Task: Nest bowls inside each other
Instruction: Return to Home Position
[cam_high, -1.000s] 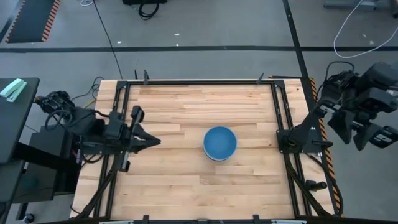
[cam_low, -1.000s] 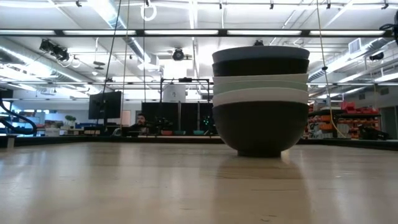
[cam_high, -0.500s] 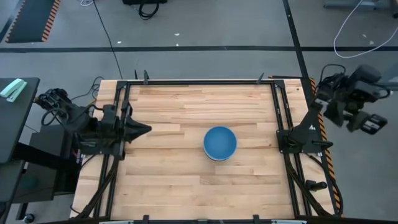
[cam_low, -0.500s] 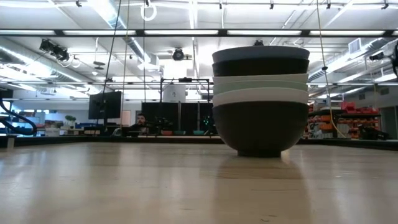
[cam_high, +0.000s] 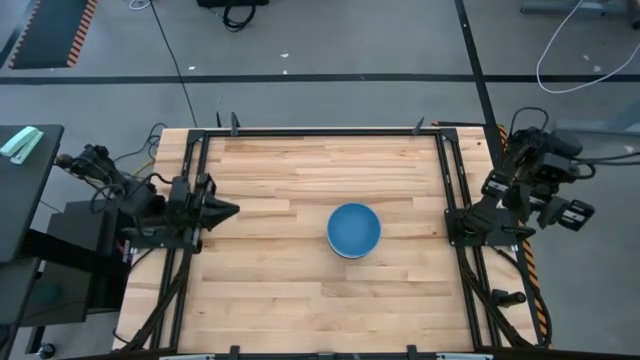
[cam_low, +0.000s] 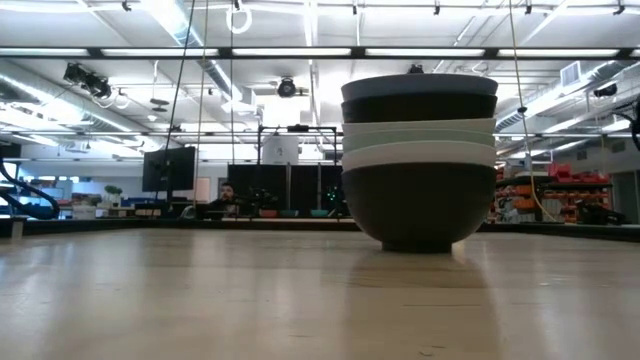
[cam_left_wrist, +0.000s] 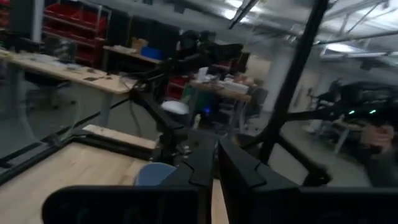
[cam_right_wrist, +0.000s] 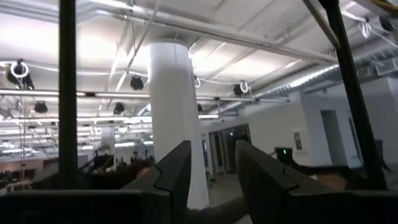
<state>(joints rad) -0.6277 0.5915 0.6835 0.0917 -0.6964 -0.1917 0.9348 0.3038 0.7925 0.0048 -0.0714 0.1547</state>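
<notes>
Since nesting looks done, I note only where the nested stack (cam_low: 418, 150) lies from each tool.

Stack: one pile on the table (cam_high: 300, 300), a little right of its middle. The blue bowl (cam_high: 354, 228) is on top and a black bowl (cam_low: 416, 205) is on the bottom. White, mint and black rims show between them in the low view. I cannot count the layers for certain. The pile stands upright and level, and no loose bowl shows anywhere on the table.

Left tool (cam_high: 230, 210): at the left edge of the table, pointing in across the wood. Its fingers are together and hold nothing. The stack lies ahead of it, to its right and slightly nearer the front edge, well apart.

Right tool (cam_right_wrist: 212, 146): off the table beyond the right frame, aimed up at the room's ceiling. There is a narrow gap between its fingers and nothing in it. The stack is on its left, farther off than from the left tool.

Judgement: the home move turns on that clearance. A round pile has no long axis to mind. With neither tool over or near it, folding each arm toward its own base should not cross it. The left is the nearer one, so it is the one to watch.
</notes>
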